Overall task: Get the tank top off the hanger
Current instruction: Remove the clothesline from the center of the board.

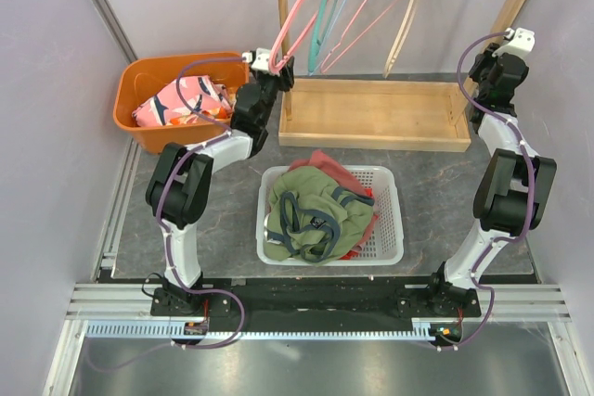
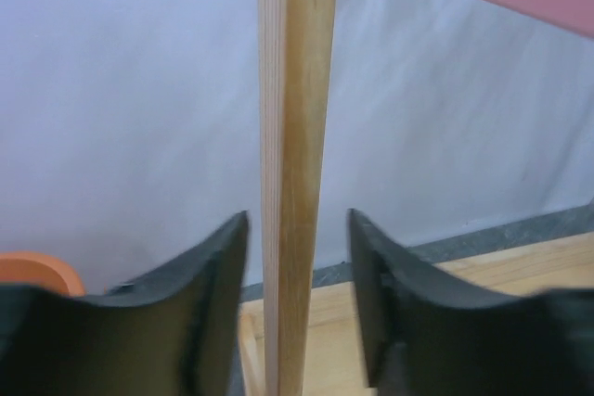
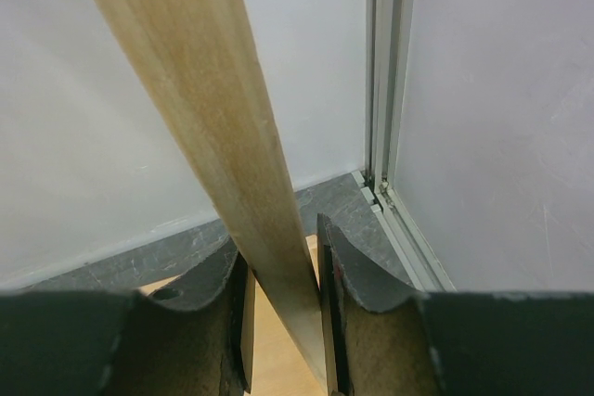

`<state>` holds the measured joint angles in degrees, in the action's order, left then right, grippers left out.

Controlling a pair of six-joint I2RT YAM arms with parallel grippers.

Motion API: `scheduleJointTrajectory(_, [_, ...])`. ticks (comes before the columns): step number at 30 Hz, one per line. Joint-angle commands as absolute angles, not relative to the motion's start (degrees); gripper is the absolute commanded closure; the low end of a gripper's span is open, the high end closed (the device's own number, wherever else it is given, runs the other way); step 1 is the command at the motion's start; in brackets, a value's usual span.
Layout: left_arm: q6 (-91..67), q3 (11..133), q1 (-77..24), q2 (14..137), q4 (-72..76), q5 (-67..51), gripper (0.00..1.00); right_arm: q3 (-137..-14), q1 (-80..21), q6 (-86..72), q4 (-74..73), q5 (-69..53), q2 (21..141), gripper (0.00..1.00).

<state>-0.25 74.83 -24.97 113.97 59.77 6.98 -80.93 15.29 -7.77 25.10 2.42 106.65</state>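
Tank top (image 1: 320, 215) lies in the white basket (image 1: 390, 255)

Green with dark trim, it sits crumpled there, partly over a red garment (image 1: 332, 164). Coloured hangers (image 1: 325, 6) hang on the wooden rack (image 1: 371, 118) behind. The left claw (image 2: 299, 257) stands apart around the rack's left post (image 2: 295, 118), with a gap on each side. The right claw (image 3: 281, 248) is clamped narrow on the right post (image 3: 200, 90).

Olive tank top (image 1: 320, 212), navy-trimmed, lies crumpled in the white basket (image 1: 393, 222); pastel hangers (image 1: 303, 6) hang on the rack (image 1: 371, 114) behind.
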Motion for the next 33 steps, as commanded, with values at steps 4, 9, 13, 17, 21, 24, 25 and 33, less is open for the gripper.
scheduleJointTrajectory(4, [1.1, 86.0, -25.0, 112.8, 38.3, 7.6, 0.88, -78.1, 14.9, -17.0, 23.7, 0.2, 106.0, 1.0])
scheduleJointTrajectory(9, [1.6, 84.6, -25.0, 110.8, 37.2, 8.6, 0.98, -77.9, 14.8, -17.9, 23.6, 0.1, 105.9, 1.0])
scheduleJointTrajectory(13, [2.2, 82.1, -25.0, 107.9, 36.6, 9.8, 0.98, -75.9, 13.4, -18.3, 24.1, -1.3, 105.0, 1.0])
scheduleJointTrajectory(17, [2.4, 80.2, -25.0, 104.9, 33.1, 10.6, 0.98, -72.6, 11.4, -18.6, 25.7, -1.2, 103.7, 1.0])
scheduleJointTrajectory(21, [2.4, 77.5, -25.0, 101.7, 30.1, 10.9, 0.98, -69.9, 9.1, -19.1, 26.6, -0.6, 102.3, 1.0])
scheduleJointTrajectory(24, [2.2, 74.3, -25.0, 99.0, 28.2, 11.2, 0.98, -68.3, 8.2, -19.5, 27.2, -0.4, 101.3, 1.0])
scheduleJointTrajectory(25, [2.1, 73.7, -25.0, 97.8, 27.7, 10.9, 0.98, -68.0, 8.2, -19.6, 26.9, -0.4, 101.2, 1.0])
scheduleJointTrajectory(33, [0.5, 68.9, -25.0, 93.5, 23.0, 10.4, 0.98, -66.9, 7.3, -20.0, 25.8, -0.6, 99.8, 1.0])
